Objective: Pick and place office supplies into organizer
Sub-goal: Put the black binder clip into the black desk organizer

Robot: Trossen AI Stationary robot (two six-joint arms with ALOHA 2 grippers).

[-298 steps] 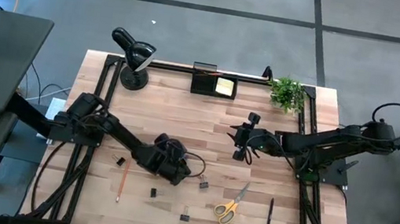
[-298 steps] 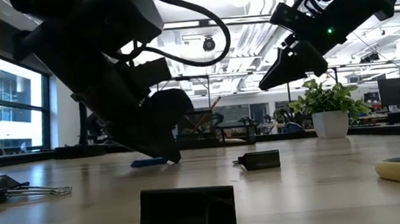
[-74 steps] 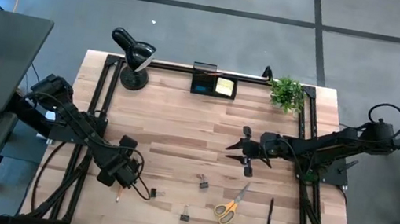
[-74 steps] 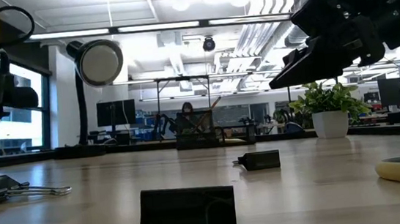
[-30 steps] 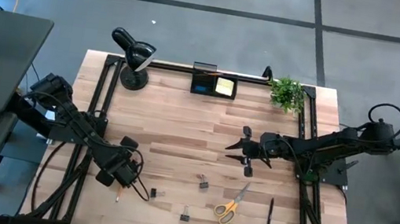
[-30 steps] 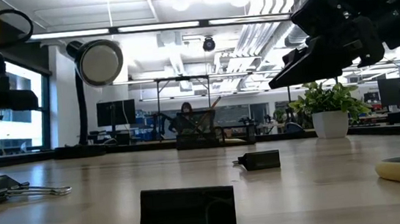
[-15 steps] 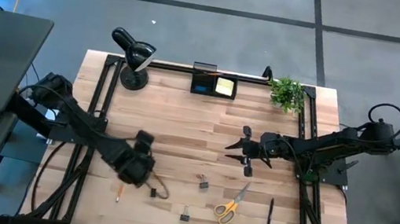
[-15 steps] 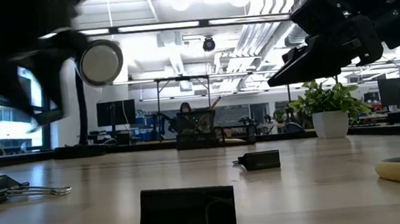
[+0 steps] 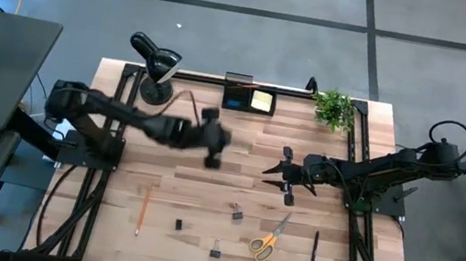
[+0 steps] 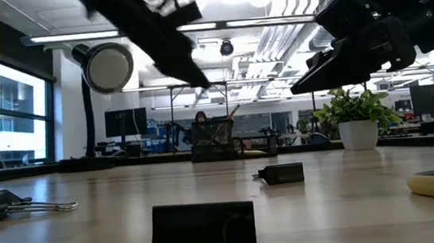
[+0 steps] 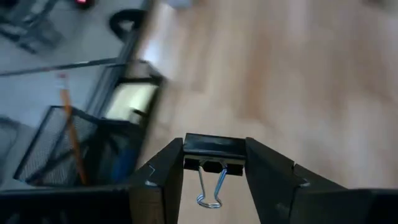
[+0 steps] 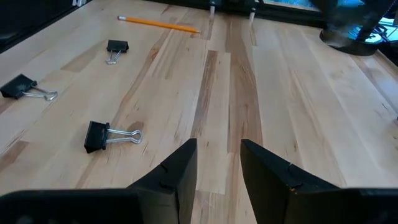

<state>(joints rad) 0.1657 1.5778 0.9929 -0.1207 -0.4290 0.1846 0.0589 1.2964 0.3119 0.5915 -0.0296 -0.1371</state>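
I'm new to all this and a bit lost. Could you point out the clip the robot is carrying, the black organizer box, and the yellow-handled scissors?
binder clip (image 11: 213, 147): left wrist view, black body between the fingers.
organizer (image 9: 238, 102): high view, its left compartment.
scissors (image 9: 265, 245): high view, yellow handle.

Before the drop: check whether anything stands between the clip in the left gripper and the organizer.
Nothing visible does. The left gripper holds a binder clip above the table, and only bare wood lies between it and the organizer at the far edge. The lamp stands off to the side.
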